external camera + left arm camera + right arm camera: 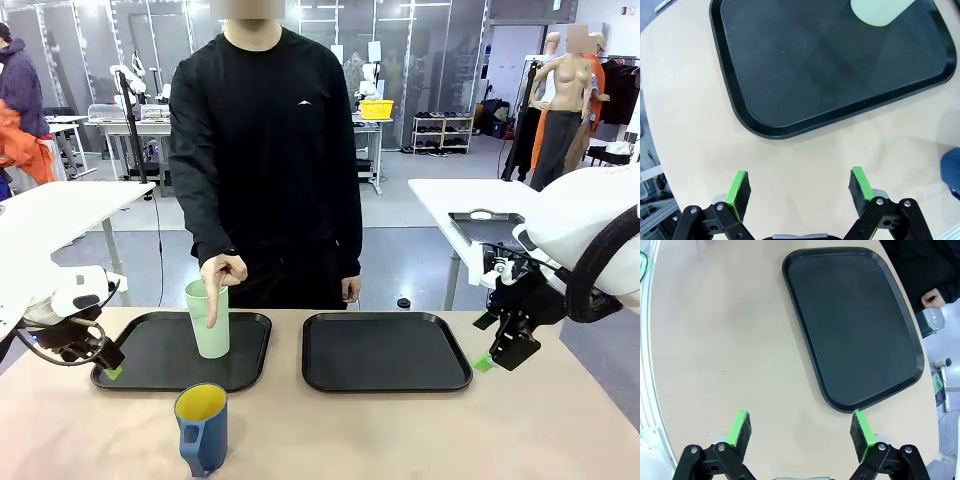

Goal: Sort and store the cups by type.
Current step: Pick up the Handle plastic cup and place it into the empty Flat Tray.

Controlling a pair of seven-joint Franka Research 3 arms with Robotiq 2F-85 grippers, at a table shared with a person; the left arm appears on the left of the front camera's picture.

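We see the left gripper (800,186) and right gripper (801,429) spread wide, empty. The mint-green tumbler (209,325) stands upright on the left tray (150,352); the blue mug (202,430), yellow inside, sits nearer, on the table (400,430).

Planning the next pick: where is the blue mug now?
In the front view, the blue mug stands on the table, just robot-side of the left tray.

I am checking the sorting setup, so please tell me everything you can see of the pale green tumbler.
The pale green tumbler is tall, handleless and plain. It looks like matte plastic and widens slightly toward its rim. It stands upright in the left black tray, right of its middle. The person's hand hangs over its rim, one finger pointing down along its near side.
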